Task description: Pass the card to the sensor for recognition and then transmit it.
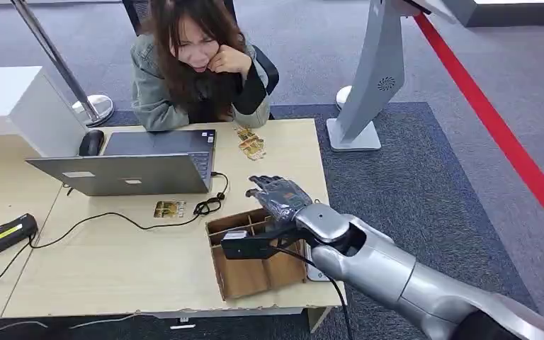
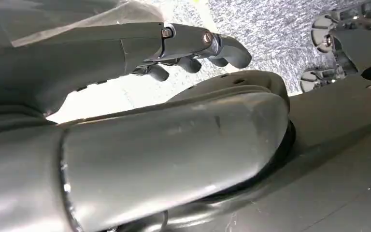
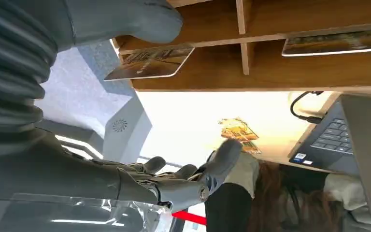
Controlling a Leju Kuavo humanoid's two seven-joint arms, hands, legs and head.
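Over the cardboard box (image 1: 255,262) the right hand (image 1: 278,196) hovers spread and empty, so 1 card (image 3: 149,63) could slip sideways when pinched.

1. Head view: high on the robot's body, facing forward and down onto the light wooden table (image 1: 127,269), with the silver right arm (image 1: 397,273) entering from the lower right.
2. Left wrist view: very close behind the left hand (image 2: 193,48), facing grey speckled carpet (image 2: 270,29).
3. Right wrist view: close behind the right hand (image 3: 183,179), picture turned, facing the brown cardboard divider box (image 3: 270,72).
4. Shared by head and right wrist views: divider box (image 1: 255,273), grey open laptop (image 1: 149,166) (image 3: 338,140), small pile of yellow cards (image 1: 250,144) (image 3: 239,133).
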